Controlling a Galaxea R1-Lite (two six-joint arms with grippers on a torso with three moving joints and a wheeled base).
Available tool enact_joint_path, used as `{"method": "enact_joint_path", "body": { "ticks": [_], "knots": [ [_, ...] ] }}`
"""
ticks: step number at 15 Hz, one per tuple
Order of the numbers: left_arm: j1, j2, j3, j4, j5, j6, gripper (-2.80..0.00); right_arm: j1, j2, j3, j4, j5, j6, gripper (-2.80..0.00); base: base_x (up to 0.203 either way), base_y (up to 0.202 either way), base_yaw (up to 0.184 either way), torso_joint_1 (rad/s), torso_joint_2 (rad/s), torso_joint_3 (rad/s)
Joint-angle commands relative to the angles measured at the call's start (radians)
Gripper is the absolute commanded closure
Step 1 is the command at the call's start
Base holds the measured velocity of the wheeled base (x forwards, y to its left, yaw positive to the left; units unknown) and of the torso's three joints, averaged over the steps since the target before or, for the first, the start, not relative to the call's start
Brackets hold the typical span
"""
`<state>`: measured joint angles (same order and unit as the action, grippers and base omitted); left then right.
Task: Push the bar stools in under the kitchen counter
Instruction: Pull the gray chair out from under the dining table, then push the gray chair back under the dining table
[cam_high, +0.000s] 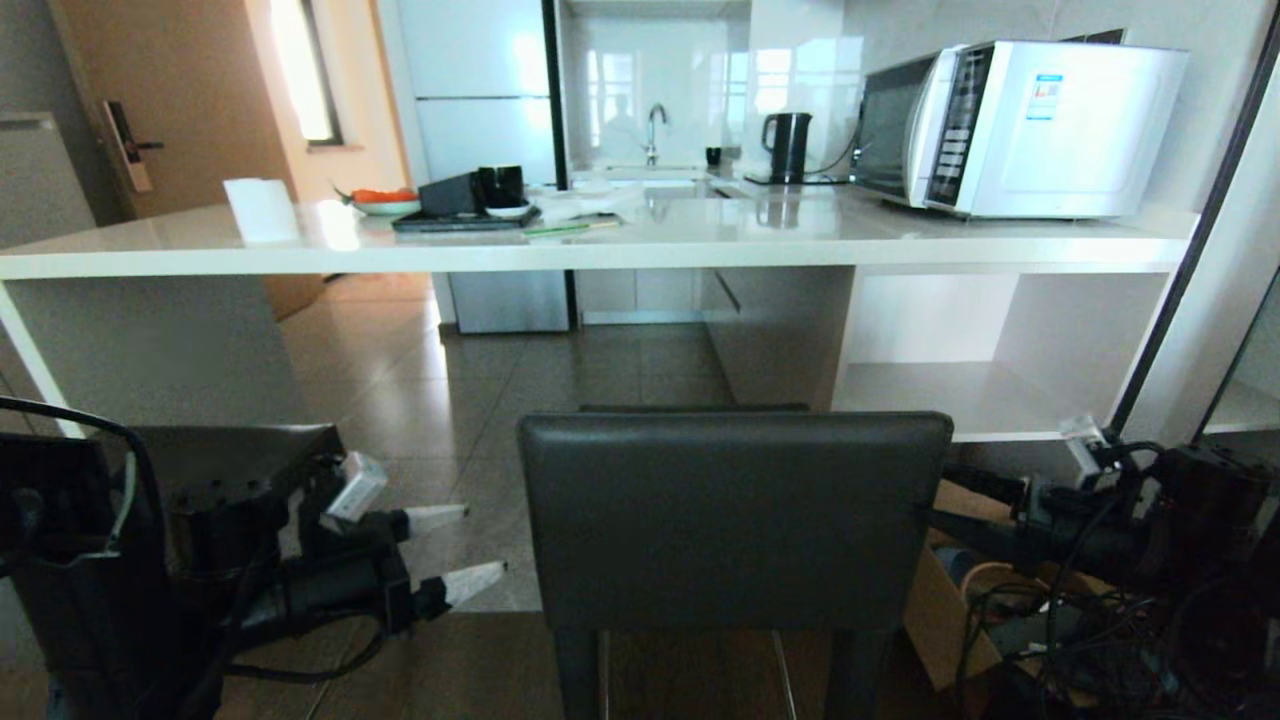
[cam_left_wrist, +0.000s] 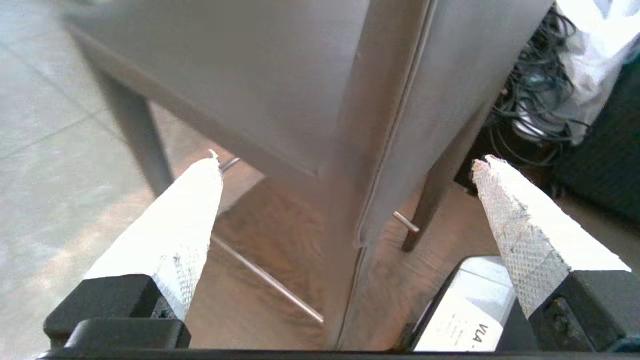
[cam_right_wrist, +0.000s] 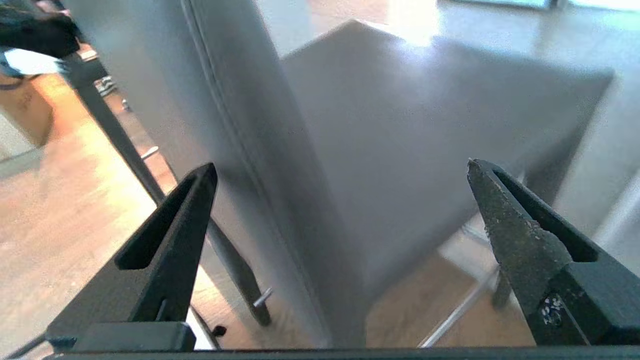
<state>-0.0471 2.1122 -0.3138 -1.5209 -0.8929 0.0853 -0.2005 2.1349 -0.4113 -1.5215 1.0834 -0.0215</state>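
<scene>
My left tool and right tool, both spread wide and grasping nothing, flanked the bar stool at lower centre, short of the tabletop. I judged clamping its backrest came next.

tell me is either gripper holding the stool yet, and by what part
Nothing is held. The left gripper and right gripper are both open, one at each side edge of the stool backrest, not closed on it.
</scene>
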Motion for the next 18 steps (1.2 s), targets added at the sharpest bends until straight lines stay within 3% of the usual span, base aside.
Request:
{"method": "enact_joint_path", "body": {
  "ticks": [1, 7, 8, 9, 11, 12, 13, 16, 17, 18],
  "knots": [
    [0.038, -0.095, 0.040, -0.009, 0.009, -0.003, -2.80, -0.022, -0.080, 0.080, -0.009, 0.012, -0.002, -2.80, 0.000, 0.000, 0.000, 0.000, 0.00, 0.000],
    [0.047, -0.353, 0.248, -0.009, 0.129, -0.029, -2.80, -0.106, -0.362, 0.267, -0.009, 0.005, 0.007, -2.80, 0.000, 0.000, 0.000, 0.000, 0.00, 0.000],
    [0.048, -0.401, 0.280, -0.009, 0.185, -0.050, -2.80, -0.134, -0.420, 0.301, -0.009, -0.013, 0.016, -2.80, 0.000, 0.000, 0.000, 0.000, 0.00, 0.000],
    [0.050, -0.425, 0.297, -0.009, 0.307, -0.078, -2.80, -0.159, -0.479, 0.340, -0.009, -0.070, 0.026, -2.80, 0.000, 0.000, 0.000, 0.000, 0.00, 0.000],
    [0.046, -0.435, 0.300, -0.009, 0.585, -0.157, -2.80, -0.179, -0.563, 0.399, -0.009, -0.284, 0.060, -2.80, 0.000, 0.000, 0.000, 0.000, 0.00, 0.000],
    [0.044, -0.444, 0.282, -0.009, 0.693, -0.204, -2.80, -0.183, -0.581, 0.401, -0.009, -0.400, 0.087, -2.80, 0.000, 0.000, 0.000, 0.000, 0.00, 0.000],
    [0.049, -0.449, 0.256, -0.009, 0.779, -0.225, -2.80, -0.184, -0.588, 0.385, -0.009, -0.518, 0.111, -2.80, 0.000, 0.000, 0.000, 0.000, 0.00, 0.000],
    [0.035, -0.422, 0.213, -0.009, 1.147, -0.234, -2.80, -0.186, -0.586, 0.316, -0.009, -0.906, 0.141, -2.80, 0.000, 0.000, 0.000, 0.000, 0.00, 0.000],
    [-0.002, -0.414, 0.215, -0.009, 1.204, -0.233, -2.80, -0.186, -0.594, 0.314, -0.009, -0.991, 0.144, -2.80, 0.000, 0.000, 0.000, 0.000, 0.00, 0.000],
    [-0.025, -0.434, 0.226, -0.009, 1.226, -0.235, -2.80, -0.184, -0.630, 0.324, -0.009, -1.012, 0.145, -2.80, 0.000, 0.000, 0.000, 0.000, 0.00, 0.000]
  ]
}}
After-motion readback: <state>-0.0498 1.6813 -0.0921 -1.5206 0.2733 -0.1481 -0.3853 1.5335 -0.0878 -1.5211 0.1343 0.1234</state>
